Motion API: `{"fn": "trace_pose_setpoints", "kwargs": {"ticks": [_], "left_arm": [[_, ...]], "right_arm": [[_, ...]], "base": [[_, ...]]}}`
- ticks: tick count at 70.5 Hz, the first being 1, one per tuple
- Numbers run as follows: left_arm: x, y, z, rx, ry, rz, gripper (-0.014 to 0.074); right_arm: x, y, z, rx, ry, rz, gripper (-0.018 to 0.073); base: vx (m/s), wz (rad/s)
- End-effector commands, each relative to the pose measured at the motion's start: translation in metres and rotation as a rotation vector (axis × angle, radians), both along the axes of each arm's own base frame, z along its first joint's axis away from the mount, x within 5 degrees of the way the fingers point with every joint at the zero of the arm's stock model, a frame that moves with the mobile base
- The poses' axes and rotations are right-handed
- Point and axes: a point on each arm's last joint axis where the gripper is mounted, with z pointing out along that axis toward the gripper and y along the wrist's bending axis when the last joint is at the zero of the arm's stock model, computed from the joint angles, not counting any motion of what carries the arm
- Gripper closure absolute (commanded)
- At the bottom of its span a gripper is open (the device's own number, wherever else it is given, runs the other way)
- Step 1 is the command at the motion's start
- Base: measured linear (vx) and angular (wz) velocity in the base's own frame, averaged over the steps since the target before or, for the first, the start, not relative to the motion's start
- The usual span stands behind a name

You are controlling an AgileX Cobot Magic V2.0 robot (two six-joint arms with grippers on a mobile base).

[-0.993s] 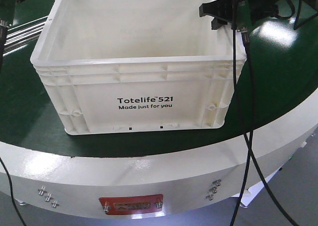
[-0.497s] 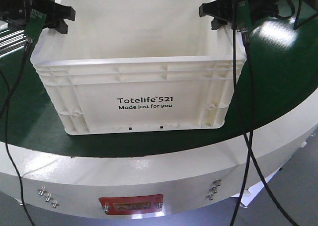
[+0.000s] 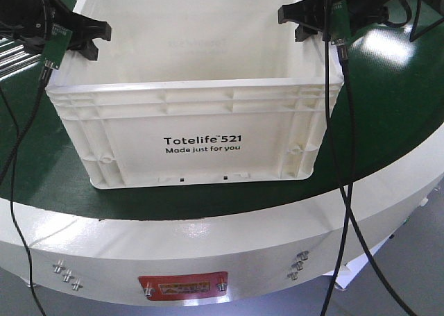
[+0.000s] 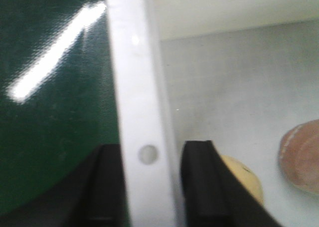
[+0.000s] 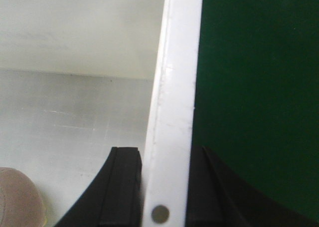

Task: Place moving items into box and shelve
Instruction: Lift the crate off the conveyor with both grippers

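Observation:
The white box [image 3: 201, 142], printed "Totelife 521", stands on the green tabletop. My left gripper [image 3: 89, 42] straddles its left rim [image 4: 134, 87]; in the left wrist view the gripper [image 4: 149, 187] is open, with a small gap on the inner side. My right gripper [image 3: 302, 24] is shut on the right rim [image 5: 174, 87], its jaws [image 5: 164, 187] pressed on both sides. Inside the box lie the cream-yellow ball [image 4: 244, 179], half hidden behind a finger, and the brown-pink ball [image 4: 304, 157], which also shows in the right wrist view [image 5: 15, 197].
The round green tabletop [image 3: 388, 107] has a white edge band [image 3: 208, 253] close in front of the box. Black cables [image 3: 343, 156] hang from both arms past the box's sides. Metal rails [image 3: 17, 52] lie at the far left.
My left gripper came in from the upper left and lowered onto the box's left rim. The right gripper and the box have stayed still.

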Motion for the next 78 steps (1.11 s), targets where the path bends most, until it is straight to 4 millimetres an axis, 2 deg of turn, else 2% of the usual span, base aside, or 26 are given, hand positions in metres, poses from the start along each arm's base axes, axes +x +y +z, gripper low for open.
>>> {"fn": "trace_pose_setpoints", "kwargs": {"ticks": [1, 7, 9, 23, 32, 58, 78], "left_arm": [[-0.003, 0.002, 0.019, -0.003, -0.063, 0.01, 0.0433], [-0.003, 0.002, 0.018, 0.001, -0.06, 0.004, 0.0608], [-0.003, 0.002, 0.018, 0.002, -0.061, 0.001, 0.0626], [-0.003, 0.0, 0.019, -0.022, -0.065, 0.0, 0.0625], [-0.005, -0.003, 0.027, -0.055, -0.095, -0.016, 0.0624], [-0.017, -0.009, 0.077, -0.132, -0.173, -0.057, 0.062], [-0.035, -0.013, 0.104, -0.168, -0.211, -0.09, 0.0617]], "right_arm": [[-0.009, 0.003, 0.028, 0.04, -0.067, 0.02, 0.0571], [-0.009, 0.003, 0.028, 0.04, -0.067, 0.02, 0.0571], [-0.009, 0.003, 0.028, 0.04, -0.067, 0.02, 0.0571], [-0.009, 0.003, 0.028, 0.039, -0.069, 0.022, 0.0571], [-0.011, 0.003, 0.032, 0.032, -0.08, 0.038, 0.0571], [-0.03, 0.004, 0.077, 0.086, -0.171, 0.075, 0.0571], [-0.049, 0.005, 0.093, 0.079, -0.161, 0.102, 0.0571]], "base": [[0.0, 0.0], [0.0, 0.0], [0.0, 0.0], [0.0, 0.0], [0.0, 0.0], [0.0, 0.0], [0.0, 0.0]]}}
